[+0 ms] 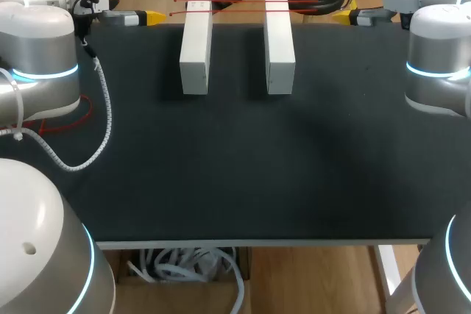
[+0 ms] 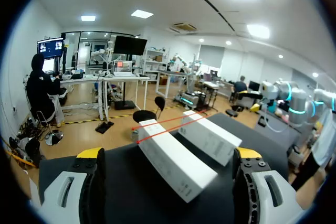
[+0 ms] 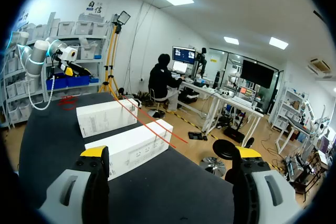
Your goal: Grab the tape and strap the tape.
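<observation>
Across the black desk [image 1: 235, 174], little of the task is being shown as done. One white block [image 1: 196, 45] and a second white block [image 1: 280, 45] are being kept side by side at the far side, lengthwise and apart. The thin red tape [image 1: 235, 12] is being stretched across their far ends in two strands, and it is being gripped by nothing. How its ends are being anchored cannot be told. The left arm [image 1: 40, 56] and the right arm [image 1: 438, 64] are being held at the desk's far corners, well apart from the blocks. The left end effector [image 1: 151, 16] is being pointed inward toward the tape, as is the right end effector [image 1: 344, 15]. In each wrist view, the fingers are being held wide with nothing between them. The blocks and the tape [image 2: 168, 131] are lying ahead of them. The grab is therefore being judged as not yet begun, and the strapping as wholly left to do. As for the surface, it is being seen as dark and matte, with a pale front edge. A white spiral cable [image 1: 103, 119] is being draped on it from the left arm. A red loop [image 1: 70, 117] is being left beside that arm; what it is cannot be told.
</observation>
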You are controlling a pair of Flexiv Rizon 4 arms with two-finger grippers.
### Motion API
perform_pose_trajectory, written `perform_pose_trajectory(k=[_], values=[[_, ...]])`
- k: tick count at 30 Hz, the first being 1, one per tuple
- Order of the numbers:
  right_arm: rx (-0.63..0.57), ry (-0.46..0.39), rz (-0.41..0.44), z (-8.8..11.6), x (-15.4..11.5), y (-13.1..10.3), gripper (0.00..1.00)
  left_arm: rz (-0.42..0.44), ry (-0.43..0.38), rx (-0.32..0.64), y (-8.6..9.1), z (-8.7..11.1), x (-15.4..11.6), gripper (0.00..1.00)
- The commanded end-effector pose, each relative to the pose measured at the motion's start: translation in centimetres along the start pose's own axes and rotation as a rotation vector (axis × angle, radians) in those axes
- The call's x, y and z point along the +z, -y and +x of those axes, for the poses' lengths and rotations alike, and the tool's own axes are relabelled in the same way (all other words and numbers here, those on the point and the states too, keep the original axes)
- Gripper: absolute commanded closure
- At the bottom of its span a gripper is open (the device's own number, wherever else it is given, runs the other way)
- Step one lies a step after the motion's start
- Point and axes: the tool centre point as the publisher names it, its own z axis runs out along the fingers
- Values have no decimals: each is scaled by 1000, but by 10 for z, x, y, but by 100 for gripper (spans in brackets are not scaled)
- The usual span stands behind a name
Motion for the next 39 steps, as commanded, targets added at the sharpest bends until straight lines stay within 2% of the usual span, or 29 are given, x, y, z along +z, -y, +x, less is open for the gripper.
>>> perform_pose_trajectory(k=[1,16,18,23,29,30,34,39], values=[[0,-1,-3,0,-1,1,0,1,2,1,-1,0,1,0],[0,-1,-3,0,-1,1,0,1,2,1,-1,0,1,0],[0,-1,-3,0,-1,1,0,-13,-13,34,-1,-1,-1,0],[0,-1,-3,0,-1,1,0,8,-103,81,-5,-5,0,0],[0,-1,-3,0,-1,1,0,39,-255,157,-12,-5,18,0],[0,-1,-3,0,-1,1,0,33,-281,168,-12,-5,23,0],[0,-1,-3,0,-1,1,0,99,-382,265,-6,1,35,0],[0,-1,-3,0,-1,1,0,127,-463,330,-5,2,49,0]])
